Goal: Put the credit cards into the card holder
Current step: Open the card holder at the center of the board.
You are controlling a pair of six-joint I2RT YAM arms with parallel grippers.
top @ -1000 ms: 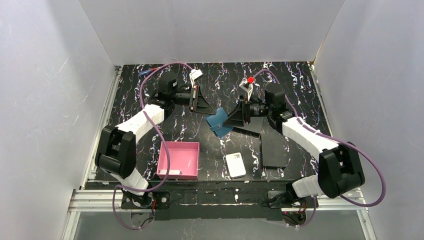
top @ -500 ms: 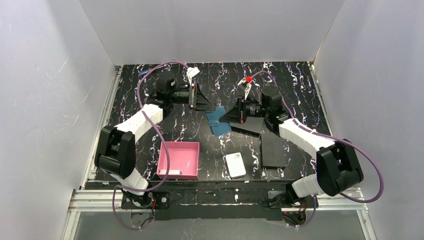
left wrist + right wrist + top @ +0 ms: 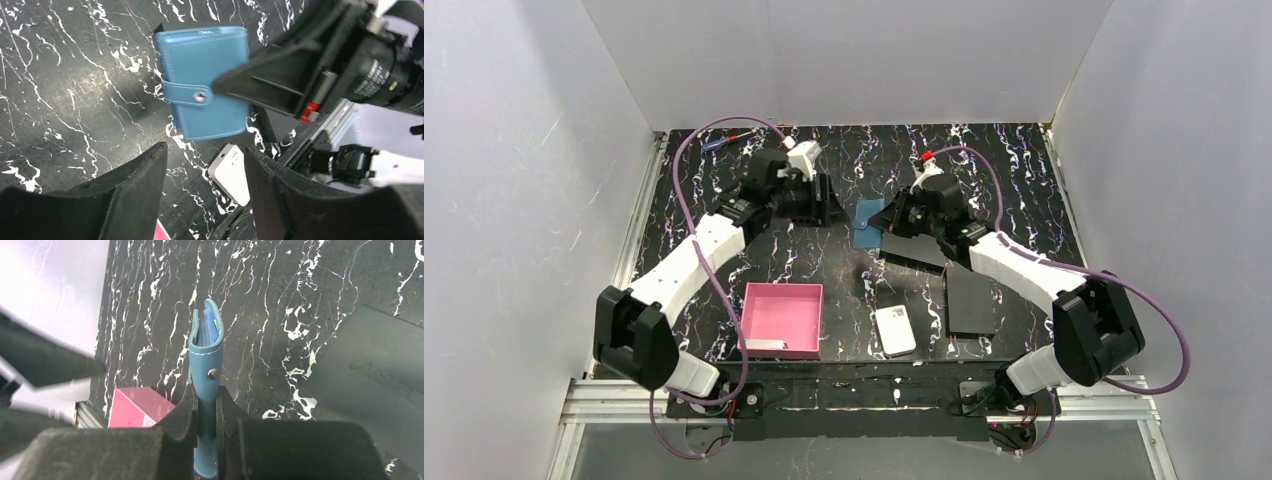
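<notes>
Seen from above, the right gripper [image 3: 879, 218] is closed on the card holder [image 3: 862, 232] and carries it over the table [image 3: 1024, 180]. The left gripper [image 3: 827, 205] waits just beside the holder, on its other side. The pink tray [image 3: 781, 318] and the white block [image 3: 895, 330] lie well behind both grippers, toward the arm bases.

In the left wrist view, the left gripper stands partly open and holds nothing. The holder is straight ahead of its fingertips and apart from them. Its strap looks fastened by the snap. I see no loose credit cards in this view.

In the right wrist view, the fingers [image 3: 182, 412] squeeze the holder edge-on near its lower end. Its folded top points away from the gripper. There are thin layers inside the fold, but I cannot tell if they are cards. A black rectangle [image 3: 370, 370] lies to the right of the gripper.

I judge that the pinch is narrow. If the left gripper pulls on the strap or pushes the holder, it may twist or slip out of the right fingers. The two grippers are also close enough to knock together.

Compared with one second ago, the holder is now farther from the arm bases and farther from the left gripper. The left arm is also stretched out more.
</notes>
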